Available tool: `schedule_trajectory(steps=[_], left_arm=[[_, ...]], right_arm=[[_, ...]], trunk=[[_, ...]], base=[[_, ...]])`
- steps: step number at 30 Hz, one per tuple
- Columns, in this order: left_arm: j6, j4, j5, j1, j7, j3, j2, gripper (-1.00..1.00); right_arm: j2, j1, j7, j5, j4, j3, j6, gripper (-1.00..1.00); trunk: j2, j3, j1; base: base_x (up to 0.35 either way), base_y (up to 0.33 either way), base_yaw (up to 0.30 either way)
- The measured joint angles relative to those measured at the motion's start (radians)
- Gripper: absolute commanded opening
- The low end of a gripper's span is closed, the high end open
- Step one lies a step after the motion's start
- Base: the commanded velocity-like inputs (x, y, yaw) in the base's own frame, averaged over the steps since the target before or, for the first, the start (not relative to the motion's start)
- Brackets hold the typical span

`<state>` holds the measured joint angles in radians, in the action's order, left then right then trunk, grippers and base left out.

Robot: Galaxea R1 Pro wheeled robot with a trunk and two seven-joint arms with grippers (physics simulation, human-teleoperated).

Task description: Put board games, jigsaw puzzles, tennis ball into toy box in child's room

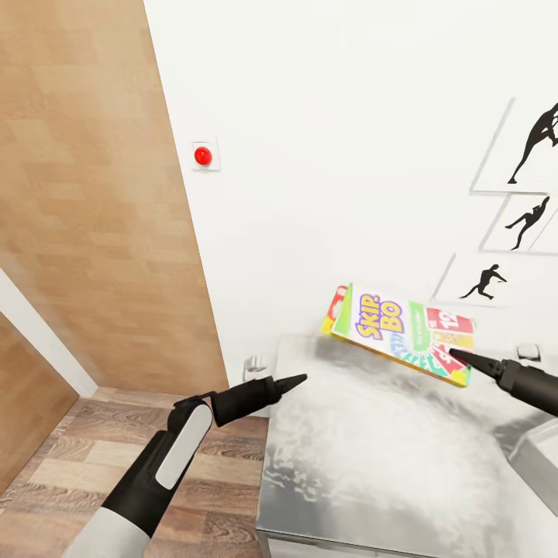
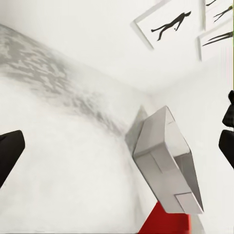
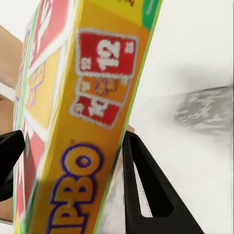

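The jaws of the right gripper [image 3: 73,161] are clamped on the slim yellow-red-green board game [image 1: 403,332] — one black finger [image 3: 146,190] presses its broad printed face near the edge, the other finger sits against the opposite side, and the box fills the gap between them. In the head view this "SKIP-BO" box hangs tilted in the air above the far part of the table [image 1: 372,465], clear of the grey top, with the gripper pinching its end nearest the toy box [image 1: 539,465]. That pale grey bin stands on the table just beside the right arm; the left wrist view shows its flared rim [image 2: 168,161] close to the white wall.

The left gripper [image 1: 291,381] holds nothing; its jaws stand wide apart — the dark fingers [image 2: 9,153] appear at opposite edges of its wrist view — and it hovers by the table's far left corner, its fingertips over the table's edge. On the wall behind the table hang black silhouette pictures [image 1: 527,217], and a red button [image 1: 203,156] sits near the brown door [image 1: 93,194].
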<state>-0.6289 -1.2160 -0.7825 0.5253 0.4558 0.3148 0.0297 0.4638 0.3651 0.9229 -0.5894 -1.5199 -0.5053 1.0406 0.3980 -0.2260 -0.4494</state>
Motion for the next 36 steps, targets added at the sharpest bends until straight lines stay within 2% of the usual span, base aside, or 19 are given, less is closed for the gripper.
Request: schedule_trajectory(steps=[2,7,13,15,16,17,19,25,36], left_arm=[[-0.013,-0.001,0.014,0.001,-0.005,-0.001,0.000,1.00],[-0.043,-0.007,0.022,0.001,-0.010,-0.011,0.000,1.00],[-0.054,-0.021,0.017,0.002,-0.013,-0.041,0.007,1.00],[-0.058,-0.032,0.012,0.001,-0.013,-0.053,0.009,1.00],[-0.064,-0.089,0.005,-0.009,-0.016,-0.069,0.012,1.00],[-0.064,-0.099,0.007,-0.010,-0.017,-0.071,0.012,1.00],[-0.064,-0.114,0.007,-0.013,-0.018,-0.073,0.012,1.00],[-0.065,-0.129,0.008,-0.016,-0.020,-0.074,0.013,1.00],[-0.065,-0.132,0.013,-0.017,-0.021,-0.072,0.013,1.00]], right_arm=[[0.000,0.000,0.000,-0.001,0.001,-0.019,0.000,-1.00],[0.002,-0.003,0.001,0.000,-0.007,-0.044,0.001,-1.00],[0.004,-0.006,0.003,-0.001,-0.021,-0.051,0.001,-1.00],[0.010,-0.009,0.007,-0.001,-0.025,-0.053,0.001,-1.00],[0.030,-0.014,0.045,0.000,-0.031,-0.056,0.000,-1.00],[0.033,-0.015,0.052,-0.012,-0.032,-0.056,0.004,-1.00],[0.042,-0.016,0.067,0.002,-0.032,-0.056,0.000,-1.00],[0.060,-0.016,0.082,0.000,-0.033,-0.054,0.001,-1.00],[0.063,-0.017,0.084,0.002,-0.037,-0.049,0.000,-1.00]], trunk=[[0.000,0.000,0.000],[0.000,0.001,0.000],[0.000,0.006,0.000],[0.000,0.008,0.000],[0.000,0.008,0.000],[0.000,0.009,0.000],[0.000,0.009,0.000],[0.000,0.009,0.000],[-0.001,0.009,0.000]], base=[[0.000,0.000,0.000],[0.000,0.000,0.000],[0.000,0.000,0.000],[-0.002,0.000,0.000],[-0.014,-0.005,0.000],[-0.027,-0.019,0.000],[-0.053,-0.099,0.000],[-0.076,-0.193,0.000],[-0.089,-0.254,0.006]])
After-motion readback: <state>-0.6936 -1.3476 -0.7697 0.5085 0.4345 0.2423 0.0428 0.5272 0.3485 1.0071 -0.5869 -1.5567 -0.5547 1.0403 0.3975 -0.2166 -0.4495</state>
